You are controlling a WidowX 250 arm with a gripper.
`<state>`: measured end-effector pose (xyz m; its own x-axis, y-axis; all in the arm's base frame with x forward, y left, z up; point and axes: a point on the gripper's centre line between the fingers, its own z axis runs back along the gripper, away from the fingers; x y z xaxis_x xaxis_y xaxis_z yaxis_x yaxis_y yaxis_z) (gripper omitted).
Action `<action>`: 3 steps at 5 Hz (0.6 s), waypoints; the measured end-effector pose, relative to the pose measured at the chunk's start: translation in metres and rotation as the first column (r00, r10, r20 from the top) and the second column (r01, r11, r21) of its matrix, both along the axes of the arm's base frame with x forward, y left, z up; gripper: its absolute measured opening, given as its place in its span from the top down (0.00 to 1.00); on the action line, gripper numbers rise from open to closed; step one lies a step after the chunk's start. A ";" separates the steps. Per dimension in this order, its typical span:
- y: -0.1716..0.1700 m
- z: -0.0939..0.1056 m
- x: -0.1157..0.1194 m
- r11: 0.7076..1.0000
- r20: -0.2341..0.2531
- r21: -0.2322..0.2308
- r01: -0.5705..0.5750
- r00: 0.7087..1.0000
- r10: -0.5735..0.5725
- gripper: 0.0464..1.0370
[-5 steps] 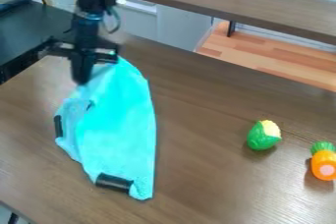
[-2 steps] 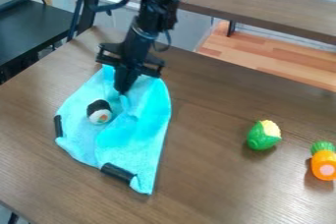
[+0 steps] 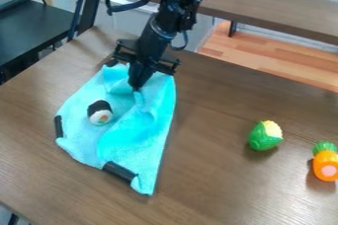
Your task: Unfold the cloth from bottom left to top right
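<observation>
The claw (image 3: 137, 88) is closed on a fold of the cloth (image 3: 139, 132), above-right of the toy sushi (image 3: 100, 112), presumably to spread it. The cloth underlies the toy sushi on the tabletop (image 3: 218, 189).

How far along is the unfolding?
Partly done: the left side of the cloth lies spread, with the toy sushi uncovered on it. In hand: the gripper seems to pinch the cloth near its top, where it bunches. Left: the fold running down from there likely needs drawing out toward the top right, then letting go.
</observation>
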<state>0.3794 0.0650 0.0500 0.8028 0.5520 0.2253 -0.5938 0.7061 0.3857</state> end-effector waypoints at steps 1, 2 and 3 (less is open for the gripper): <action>-0.011 0.006 0.013 1.000 0.002 -0.017 -0.008 1.000 0.008 1.00; -0.017 0.012 0.022 0.999 -0.007 -0.036 -0.034 0.999 0.034 1.00; -0.029 0.014 0.029 0.998 -0.023 -0.047 -0.041 0.999 0.040 1.00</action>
<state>0.4081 0.0364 0.0642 0.7840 0.5940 0.1805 -0.6141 0.6994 0.3658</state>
